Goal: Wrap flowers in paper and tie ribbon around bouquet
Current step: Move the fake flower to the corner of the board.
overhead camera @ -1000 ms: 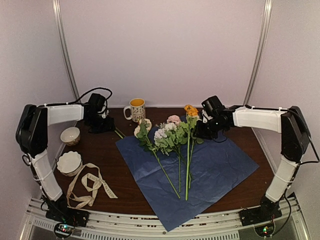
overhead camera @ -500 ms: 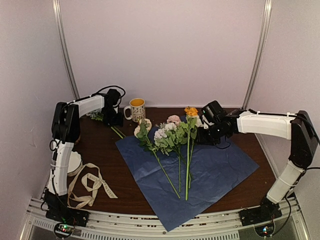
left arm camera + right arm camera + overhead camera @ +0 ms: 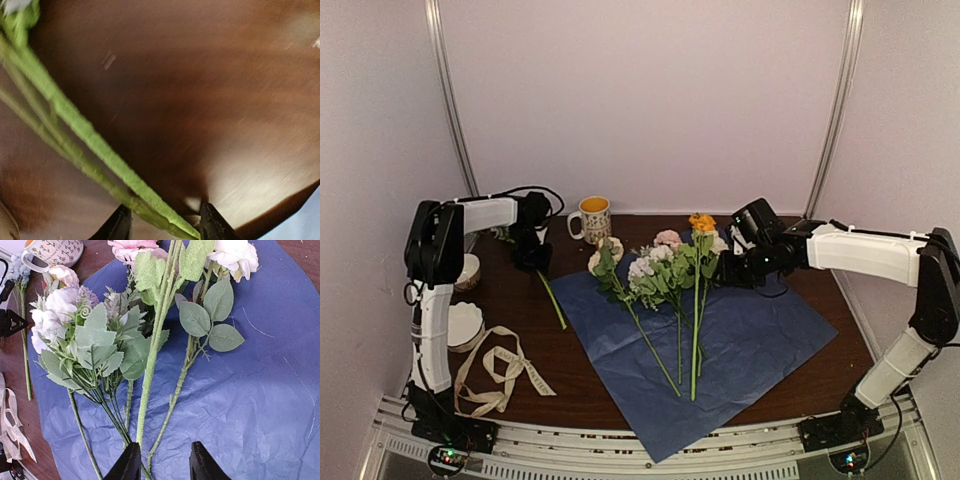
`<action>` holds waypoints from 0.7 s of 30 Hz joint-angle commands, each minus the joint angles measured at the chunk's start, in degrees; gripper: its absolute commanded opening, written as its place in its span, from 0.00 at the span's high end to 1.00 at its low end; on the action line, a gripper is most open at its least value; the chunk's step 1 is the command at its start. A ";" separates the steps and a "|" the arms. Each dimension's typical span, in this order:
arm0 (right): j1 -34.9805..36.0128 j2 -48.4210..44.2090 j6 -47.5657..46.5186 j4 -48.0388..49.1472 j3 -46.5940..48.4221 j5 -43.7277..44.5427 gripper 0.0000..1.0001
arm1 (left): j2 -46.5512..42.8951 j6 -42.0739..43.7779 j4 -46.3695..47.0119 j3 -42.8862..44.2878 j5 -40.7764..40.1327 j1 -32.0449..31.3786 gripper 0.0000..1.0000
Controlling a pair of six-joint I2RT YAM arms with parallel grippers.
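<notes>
Since the black two-fingered left gripper (image 3: 165, 216) has its jaws partly apart on either side of a long, thin, fuzzy green stem (image 3: 90, 132), and blur hides the pads, I cannot tell whether it already pinches that stem or only straddles it. To do this pickup well, I judge it should close squarely across the bare shaft, not on a leaf. The grip should be firm enough that the thin stem cannot swivel, and it should lift before carrying so the cut end does not drag on the dark brown wooden table (image 3: 580, 390). Seen from above, the stem lies on the table just beside the left edge of the large, creased blue paper sheet (image 3: 760, 340), not on it. Its long axis runs diagonally: the pale blue bloom (image 3: 19, 271) sits far left and the cut end points near and right, toward the sheet's left corner. The bunch of flowers (image 3: 660, 275) already on the sheet lies with heads toward the far edge and stems toward the near edge, so this one should be turned to match. The right gripper (image 3: 162, 465) hovers over that bunch with its fingers apart, holding nothing
</notes>
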 commanded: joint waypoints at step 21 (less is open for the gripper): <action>0.84 -5.62 -1.02 0.73 -4.55 -2.04 0.67 | -35.73 -15.46 25.15 -47.47 1.72 -0.03 0.56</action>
